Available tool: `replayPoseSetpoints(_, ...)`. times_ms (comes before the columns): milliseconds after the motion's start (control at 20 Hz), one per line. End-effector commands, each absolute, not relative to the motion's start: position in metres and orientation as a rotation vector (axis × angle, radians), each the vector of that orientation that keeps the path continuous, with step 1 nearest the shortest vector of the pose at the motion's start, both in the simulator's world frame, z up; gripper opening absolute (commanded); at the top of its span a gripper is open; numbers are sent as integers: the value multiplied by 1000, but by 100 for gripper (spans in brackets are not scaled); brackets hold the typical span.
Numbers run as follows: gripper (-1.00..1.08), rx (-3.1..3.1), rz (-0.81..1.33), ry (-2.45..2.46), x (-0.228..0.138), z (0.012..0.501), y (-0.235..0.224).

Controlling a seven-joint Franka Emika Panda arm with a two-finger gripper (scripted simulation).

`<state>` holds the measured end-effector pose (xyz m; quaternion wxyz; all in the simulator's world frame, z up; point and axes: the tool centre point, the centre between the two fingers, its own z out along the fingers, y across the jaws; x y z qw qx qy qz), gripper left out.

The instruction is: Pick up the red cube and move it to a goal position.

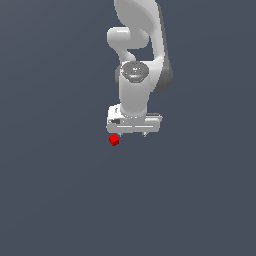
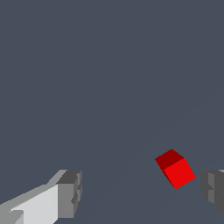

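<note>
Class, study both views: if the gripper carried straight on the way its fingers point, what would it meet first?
Probably the grey floor. The open gripper points down, and the red cube sits off-centre near one finger, so that finger might clip it; depth is unclear.

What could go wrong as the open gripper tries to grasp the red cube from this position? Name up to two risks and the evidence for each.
1. The red cube lies off-centre between the fingers, much nearer one finger. That finger may land on it or knock it aside.
2. The cube sits rotated relative to the gripper, so closing could pinch its corners and twist it out.
</note>
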<state>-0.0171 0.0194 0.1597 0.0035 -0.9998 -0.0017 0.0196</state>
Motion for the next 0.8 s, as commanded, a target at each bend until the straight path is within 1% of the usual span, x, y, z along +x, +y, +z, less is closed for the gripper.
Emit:
replayPoseSetpoints(0, 100, -3134, 62, -5, -17, 160, 19)
replayPoseSetpoints(350, 100, -3134, 58, -50, -22, 153, 16)
replayPoseSetpoints(750, 100, -3129, 48, -206, -38, 128, 2)
